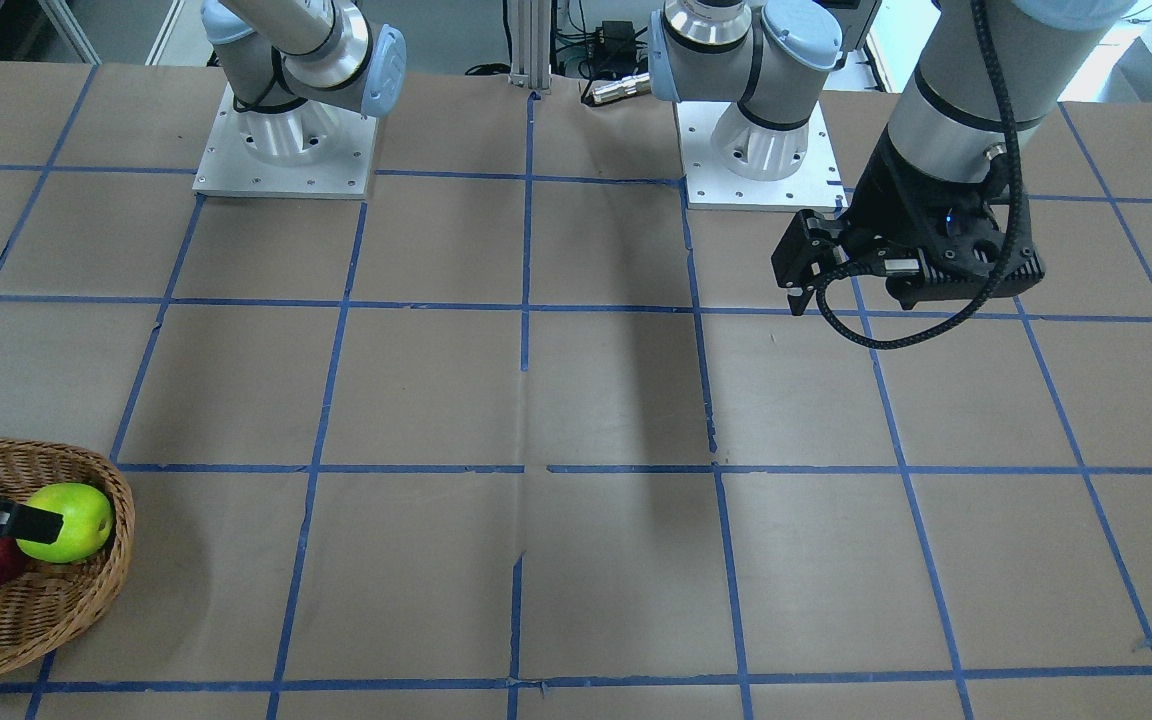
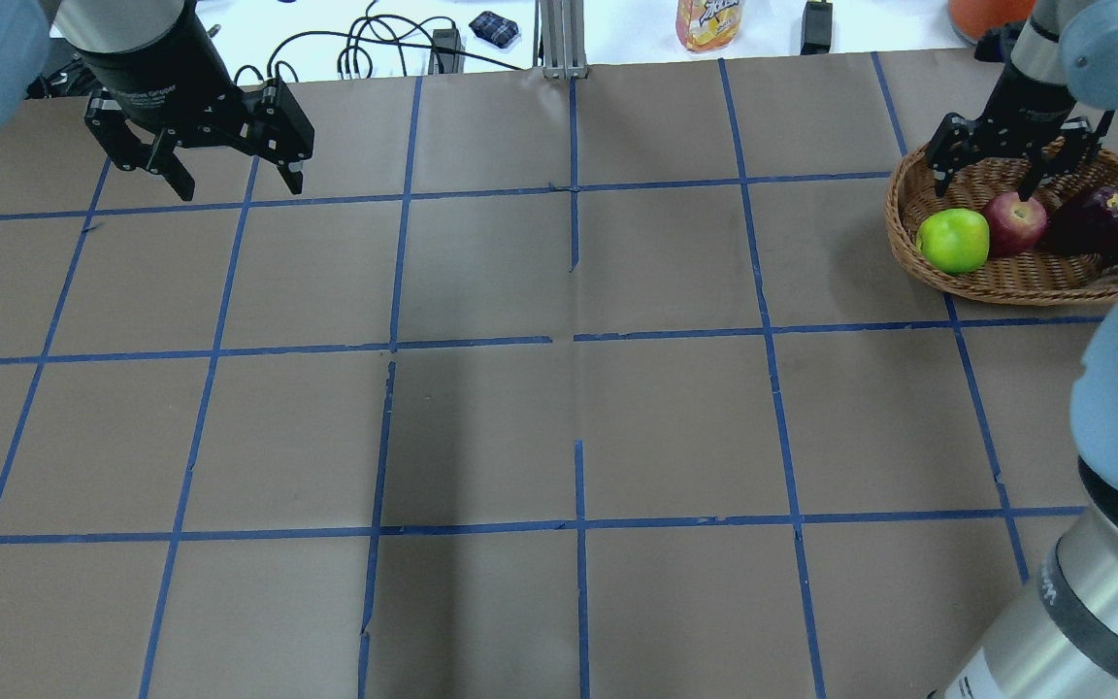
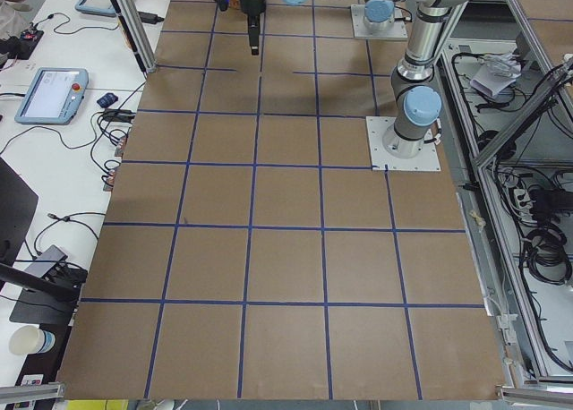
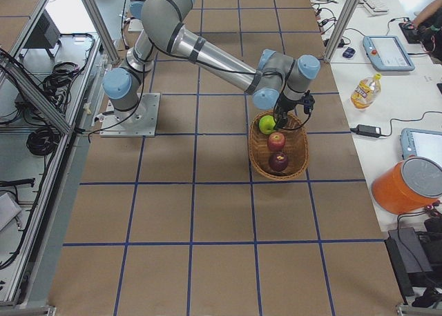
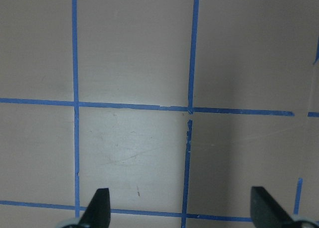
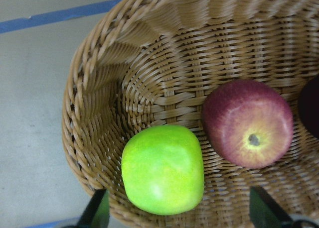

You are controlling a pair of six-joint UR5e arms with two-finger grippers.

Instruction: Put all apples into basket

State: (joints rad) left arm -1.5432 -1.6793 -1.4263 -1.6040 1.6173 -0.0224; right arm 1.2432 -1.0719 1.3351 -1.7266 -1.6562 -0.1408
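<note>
Hovering over the basket (image 2: 1025, 289), the right gripper (image 2: 991, 184) has its fingers spread and holds nothing.
All three apples lie inside the basket, in a row: the green apple (image 2: 953, 241) by the end rim, the red apple (image 2: 1013, 223) just beside it, the dark purple apple (image 2: 1093, 218) beyond. Well apart, at the table's (image 2: 559, 427) other side, the left gripper (image 2: 241, 180) hangs above blue-taped brown paper, likewise spread and empty.

Worktop (image 2: 559, 427) covered in brown paper, blue tape grid (image 2: 481, 342) across it. White side bench (image 4: 387, 116) carries orange drink bottle (image 4: 364, 90), tablet pendant (image 4: 389, 52), black power brick (image 4: 367, 130). Orange bucket (image 4: 406, 186) with grey lid. Paper cup (image 3: 31, 340) on bench edge.
</note>
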